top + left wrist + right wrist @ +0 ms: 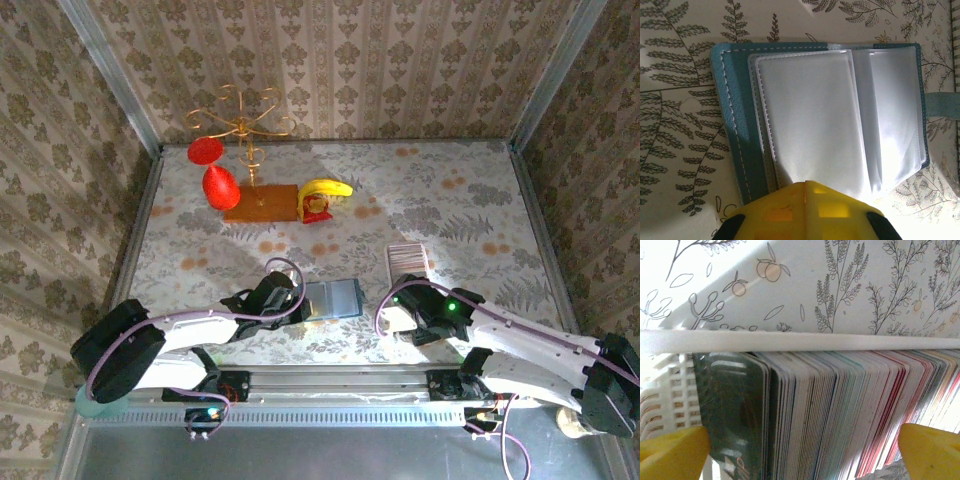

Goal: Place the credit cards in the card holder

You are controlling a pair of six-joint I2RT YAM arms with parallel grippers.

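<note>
Card holder is lying flat and folded open on the flowery table, near the front edge, and I'll place everything else off it.

The left arm reaches in from the holder's left and the right arm from its right. Well behind the holder and a bit left is a gold wire stand on a wooden base, with one upside-down red goblet on its left side. A banana sits at the base's right end, pretty much straight back from the holder.

Just right of the holder is a white plastic tray, and the credit cards are in it, standing on edge in one tight row. The card at the left end of the row is dark green.

The right gripper hangs over that row with its yellow fingers spread wide, one at each side of the wrist view, so it's released and holding nothing.

The left gripper is clenched, yellow tips together, right at the holder's left edge over the clear plastic sleeves. I can't tell if it's actually pressing on them. No card in it.

Smallest bit is the holder's snap tab, sticking out from its right edge.
</note>
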